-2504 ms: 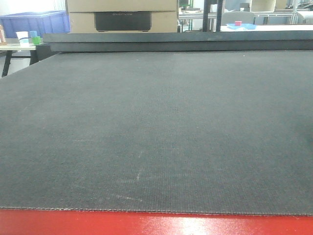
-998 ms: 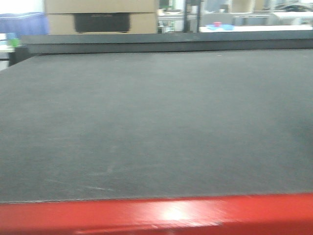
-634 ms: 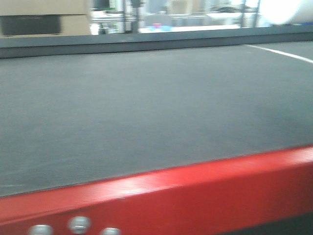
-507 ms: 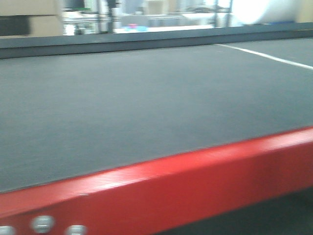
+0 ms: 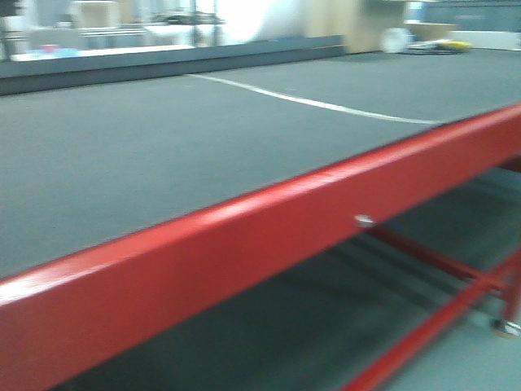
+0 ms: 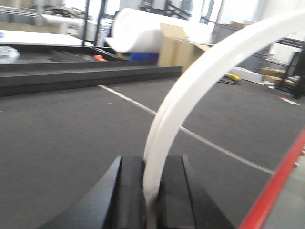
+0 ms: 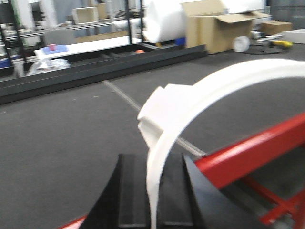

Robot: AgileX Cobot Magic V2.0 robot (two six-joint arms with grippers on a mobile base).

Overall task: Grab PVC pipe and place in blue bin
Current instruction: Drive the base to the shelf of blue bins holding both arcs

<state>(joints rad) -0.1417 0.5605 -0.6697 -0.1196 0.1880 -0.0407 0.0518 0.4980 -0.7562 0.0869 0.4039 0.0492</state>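
A: Carrying, are you?
B: Yes. My left gripper (image 6: pixel 151 164) is clamped on the PVC pipe (image 6: pixel 190 81), its arc rising from between the jaws. My right gripper (image 7: pixel 152 162) pinches a white arc (image 7: pixel 205 86) too (same piece? I cannot tell).
A: Next?
B: Find the blue bin, not in view, then release over it.

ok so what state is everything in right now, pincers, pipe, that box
left pincer: shut on the white curved plastic pvc pipe, which arcs upward from it above the dark grey table mat
right pincer: shut on a white curved plastic arc; cannot tell whether it is the same piece or a second one
brown cardboard box: flaps open
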